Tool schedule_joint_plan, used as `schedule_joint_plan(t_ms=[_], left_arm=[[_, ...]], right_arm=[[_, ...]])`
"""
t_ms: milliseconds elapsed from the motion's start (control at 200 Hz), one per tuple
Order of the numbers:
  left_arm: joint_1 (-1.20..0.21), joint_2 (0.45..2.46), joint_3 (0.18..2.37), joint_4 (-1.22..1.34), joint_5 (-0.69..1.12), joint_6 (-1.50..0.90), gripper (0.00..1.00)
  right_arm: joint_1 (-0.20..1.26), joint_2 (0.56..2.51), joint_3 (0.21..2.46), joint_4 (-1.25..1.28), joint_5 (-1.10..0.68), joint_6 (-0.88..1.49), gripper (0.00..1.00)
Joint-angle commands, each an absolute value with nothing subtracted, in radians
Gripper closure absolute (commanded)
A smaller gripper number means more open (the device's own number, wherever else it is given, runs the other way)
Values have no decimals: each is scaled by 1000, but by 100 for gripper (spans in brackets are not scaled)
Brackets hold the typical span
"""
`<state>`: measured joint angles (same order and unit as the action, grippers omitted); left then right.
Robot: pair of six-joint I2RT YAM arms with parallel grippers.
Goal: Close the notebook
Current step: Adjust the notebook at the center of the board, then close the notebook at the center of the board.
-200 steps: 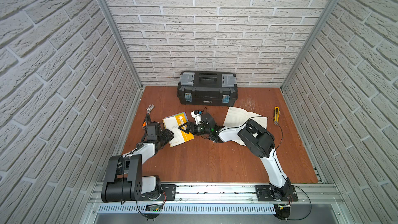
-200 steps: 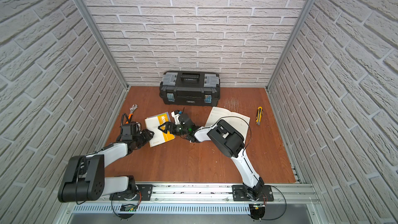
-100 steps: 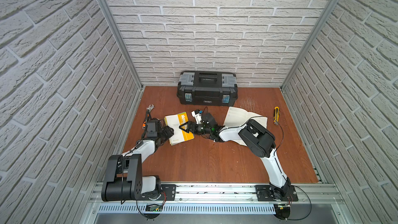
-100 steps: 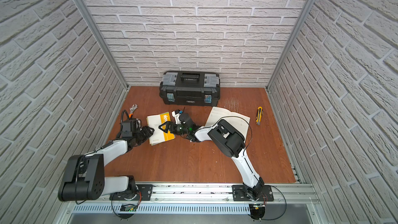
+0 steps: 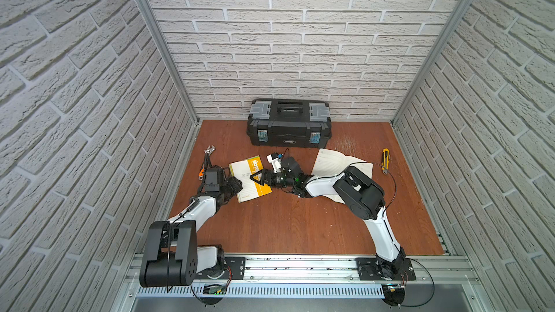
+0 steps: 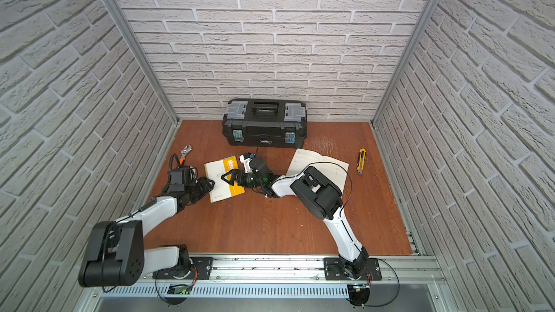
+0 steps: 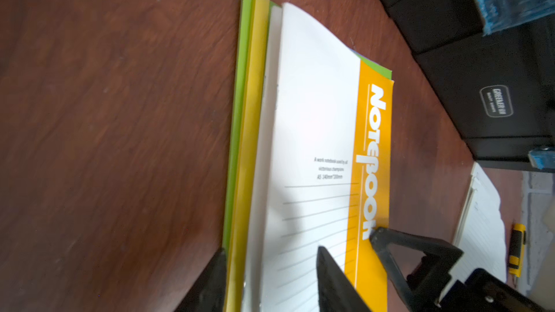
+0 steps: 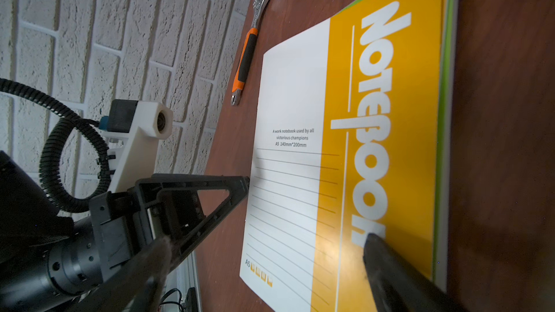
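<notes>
Notebook [image 5: 244, 167] with the white and yellow cover lies flat on the wooden table [image 5: 285, 223], left of centre and in front of the toolbox [image 5: 289, 129]. Its cover is down over the pages, and only the far corner bows up a little in the left wrist view. Over the last second it has shifted slightly to the right and neither arm has travelled; the left wrist has merely shifted a touch at the book's free edge. That suggests the closing is all but done, with pressing flat and letting go left. The right gripper [image 8: 267, 237] stands wide open, one fingertip [image 8: 374, 243] resting on the yellow band by the title. The left gripper [image 7: 271, 249] is parted too, its jaws straddling the stacked free edges without visibly pinching them. Further out, an open lined book [image 5: 333, 162] lies under the right arm, well apart; whether it belongs to the task I cannot tell. The toolbox at the back wall is shut with its latches down, so its contents are hidden. A wrench [image 5: 207, 157] and a utility knife [image 5: 384, 160] lie loose on the table.
</notes>
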<state>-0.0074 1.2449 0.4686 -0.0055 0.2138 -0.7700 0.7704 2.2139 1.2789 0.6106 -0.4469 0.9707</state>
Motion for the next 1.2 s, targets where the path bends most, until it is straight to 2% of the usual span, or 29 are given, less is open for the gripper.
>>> schedule_joint_plan(t_ms=[0,265,435,565,640,760,1020,1195], left_arm=[[-14,1195,495,-81,155,-732,50],[-53,1115,523,-81,282,-750,52],[-203,1082,618,-161,256,-721,53],[-326,1074,614,-80,241,-791,53],[-398,1092,598,-21,219,-847,53],[-506,1134,570,86,184,-928,53],[-741,1310,581,359,83,-1126,53],[-835,1382,538,561,-35,-1280,55]], right_arm=[[772,2160,1266,611,-450,954,0],[771,2073,1264,553,-450,909,0],[756,1907,1272,451,-440,841,0],[716,1777,1239,359,-415,798,0],[687,1693,1208,189,-346,718,0],[612,1545,1084,25,-228,636,0],[386,1236,747,-77,-197,627,0],[245,1149,618,-93,-252,622,0]])
